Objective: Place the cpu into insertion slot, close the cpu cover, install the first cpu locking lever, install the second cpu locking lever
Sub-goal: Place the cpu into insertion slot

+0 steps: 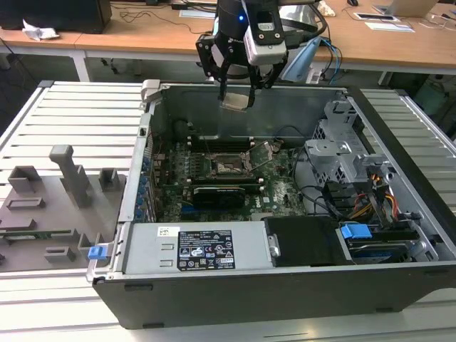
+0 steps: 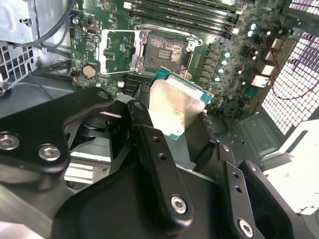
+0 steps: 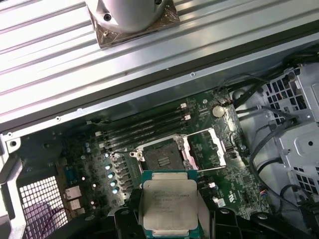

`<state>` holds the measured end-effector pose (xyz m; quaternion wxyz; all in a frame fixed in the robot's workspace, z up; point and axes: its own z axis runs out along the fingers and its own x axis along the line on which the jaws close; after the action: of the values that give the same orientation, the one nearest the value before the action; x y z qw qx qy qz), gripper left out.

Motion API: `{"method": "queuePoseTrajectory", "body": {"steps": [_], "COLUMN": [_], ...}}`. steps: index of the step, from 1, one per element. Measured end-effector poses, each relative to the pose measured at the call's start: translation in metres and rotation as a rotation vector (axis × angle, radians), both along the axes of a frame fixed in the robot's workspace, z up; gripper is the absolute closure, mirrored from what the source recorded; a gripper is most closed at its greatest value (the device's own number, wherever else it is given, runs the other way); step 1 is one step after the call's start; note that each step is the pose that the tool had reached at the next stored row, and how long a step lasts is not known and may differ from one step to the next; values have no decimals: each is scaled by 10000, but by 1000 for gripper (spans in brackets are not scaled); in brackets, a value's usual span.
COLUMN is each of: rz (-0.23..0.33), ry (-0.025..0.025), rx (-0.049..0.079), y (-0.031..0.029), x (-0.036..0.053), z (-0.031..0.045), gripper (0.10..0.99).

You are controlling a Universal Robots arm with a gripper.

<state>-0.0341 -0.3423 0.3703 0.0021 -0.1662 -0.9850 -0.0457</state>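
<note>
One hand [image 1: 237, 92] clamped on flat silver cpu [image 3: 168, 206] | dark square insertion slot [image 3: 162, 155] bare | cpu cover [image 3: 220, 148] open

— Where do we find the cpu [image 1: 236, 100]?
— We find it in the gripper [image 1: 238, 95], above the open case [image 1: 214, 114].
— And the insertion slot [image 2: 164, 50]?
— We see it on the motherboard [image 1: 278, 191] below the cpu, with the cpu cover [image 2: 103, 50] folded open just beside it.
</note>
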Motion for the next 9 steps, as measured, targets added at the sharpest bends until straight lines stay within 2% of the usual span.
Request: {"method": "queuePoseTrajectory", "body": {"steps": [9], "rz": [-775], "ry": [0], "rx": [-1], "y": [0], "x": [0], "z": [-1], "gripper": [557]}}
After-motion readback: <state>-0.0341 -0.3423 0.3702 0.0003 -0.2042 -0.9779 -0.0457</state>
